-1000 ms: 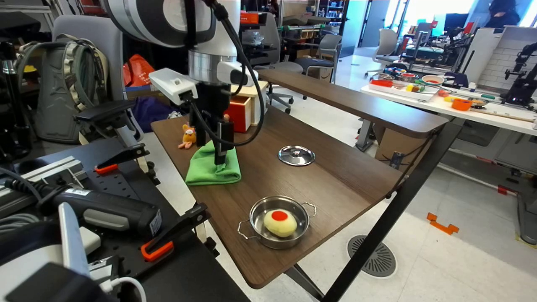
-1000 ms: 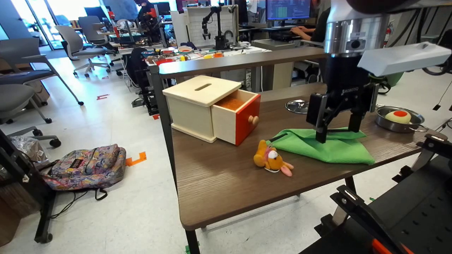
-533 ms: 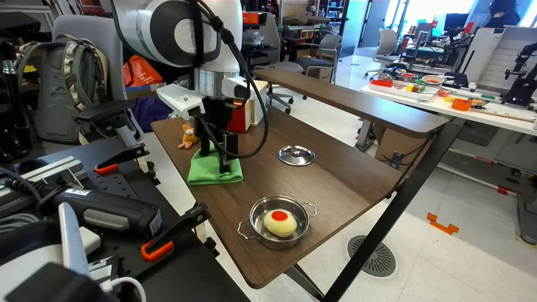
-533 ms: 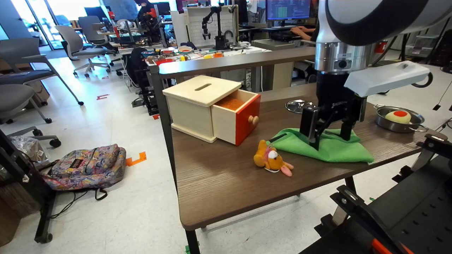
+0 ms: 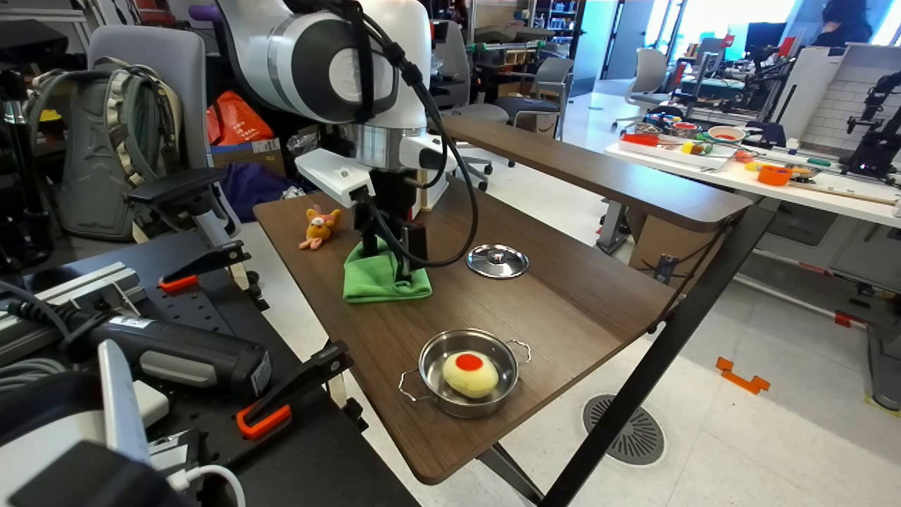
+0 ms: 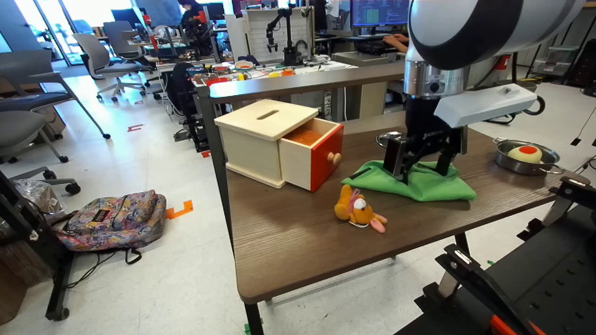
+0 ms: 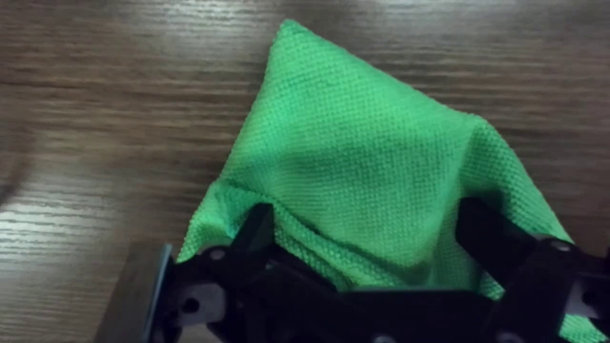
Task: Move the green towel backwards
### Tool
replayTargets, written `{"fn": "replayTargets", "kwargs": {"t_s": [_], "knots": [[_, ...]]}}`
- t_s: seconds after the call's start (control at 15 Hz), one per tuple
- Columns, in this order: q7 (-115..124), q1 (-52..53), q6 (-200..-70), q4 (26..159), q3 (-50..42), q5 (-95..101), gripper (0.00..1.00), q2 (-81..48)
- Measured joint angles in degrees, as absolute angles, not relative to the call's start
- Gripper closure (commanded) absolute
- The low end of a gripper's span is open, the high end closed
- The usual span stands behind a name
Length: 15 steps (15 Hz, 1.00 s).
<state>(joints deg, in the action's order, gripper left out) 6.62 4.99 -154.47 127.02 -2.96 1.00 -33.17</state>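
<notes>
Green towel (image 6: 427,188) points a corner left in an exterior view, long axis seemingly sideways; gripper (image 6: 423,177) spread.

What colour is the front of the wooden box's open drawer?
Red; the drawer front shows best in an exterior view.
</notes>
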Motion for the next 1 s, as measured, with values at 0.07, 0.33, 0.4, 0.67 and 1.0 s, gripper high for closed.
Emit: {"fn": "replayTargets", "kwargs": {"t_s": [0.07, 0.33, 0.4, 0.67, 1.0], "knots": [[6.8, 4.92, -154.47, 126.09, -3.05, 0.98, 0.0, -33.63], [7.64, 4.44, -154.44, 121.83, -3.47, 0.77, 0.0, -35.67], [7.94, 4.29, -154.43, 120.79, -3.56, 0.74, 0.0, -36.18], [9.07, 3.43, -154.36, 116.86, -3.67, 0.65, 0.0, -38.27], [10.91, 3.12, -154.14, 112.25, -3.8, 0.62, 0.0, -40.76]]}}
